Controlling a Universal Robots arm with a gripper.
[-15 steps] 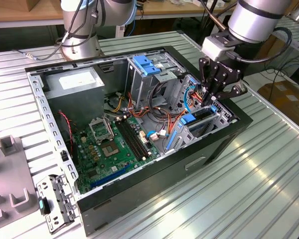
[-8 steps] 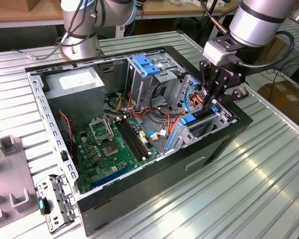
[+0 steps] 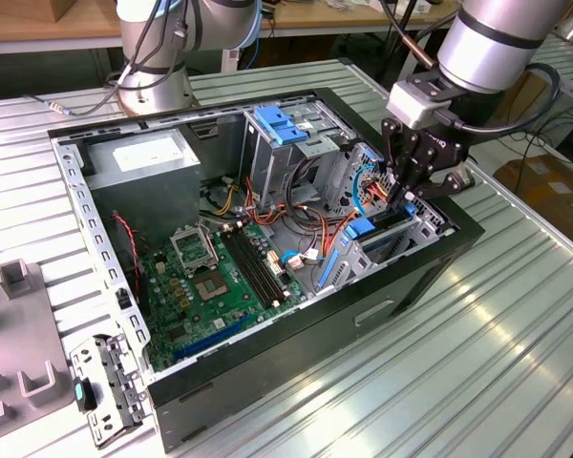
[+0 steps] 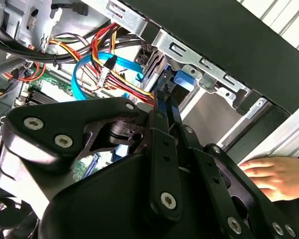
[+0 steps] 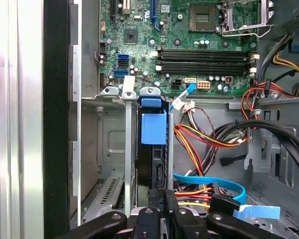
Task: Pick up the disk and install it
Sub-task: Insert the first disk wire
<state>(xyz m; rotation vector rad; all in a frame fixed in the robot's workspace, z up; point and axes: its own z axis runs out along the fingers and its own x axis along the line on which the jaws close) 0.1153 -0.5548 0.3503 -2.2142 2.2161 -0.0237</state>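
One disk (image 5: 153,130), edge-on and partway down in the drive cage (image 5: 127,149), pinched at its outer edge by the gripper (image 5: 163,199). Scant room between cage rails: slight tilt, probable jam. Cable bundle (image 5: 209,139) just beside the cage, a likely snag. Person's hand (image 4: 276,175) beyond the cage, outside the case.

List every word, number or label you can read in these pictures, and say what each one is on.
No text reads clearly enough to quote.
White label on the power supply: print too small to read.
Motherboard: board markings too small to read.
Disk, held by the gripper: no readable print on its blue carrier.
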